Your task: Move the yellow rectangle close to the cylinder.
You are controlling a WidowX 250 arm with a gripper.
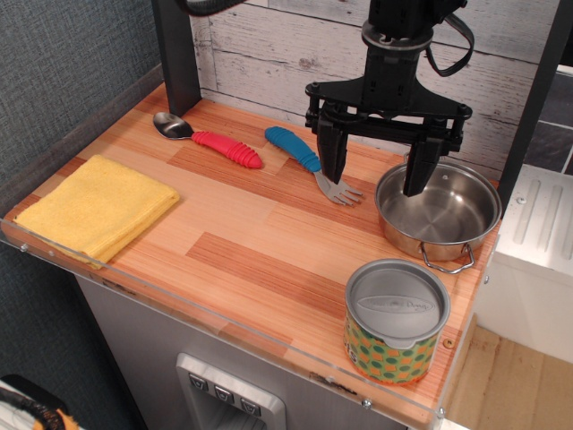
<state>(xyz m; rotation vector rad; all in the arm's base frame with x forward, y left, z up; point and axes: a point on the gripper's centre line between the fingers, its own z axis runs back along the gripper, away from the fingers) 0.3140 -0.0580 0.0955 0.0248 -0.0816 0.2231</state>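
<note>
From my remote station I log a wooden counter (269, 242) edged at the front by a clear plastic lip. I take the steel pot (439, 213) at the back right as my landmark.

The gripper (376, 170) hangs just left of the pot's rim, above the counter. Its jaws stand wide apart, with nothing between them. One black finger (333, 152) points down just left of the pot, over the fork's tines; the other sits in front of the pot's back-left rim from this angle. I cannot tell whether either finger touches anything.

The tin can (397, 321), with a grey lid and an orange label with green dots, stands upright in front of the pot, near it but apart, close to the counter's front edge.

The yellow folded towel (98, 208) lies flat far to the left of the pot, at the counter's left end, well apart from the can.

A blue-handled fork (309, 161) lies just left of the pot, tines toward it. A red-handled spoon (210, 141) lies further left of the fork, toward the back.
</note>
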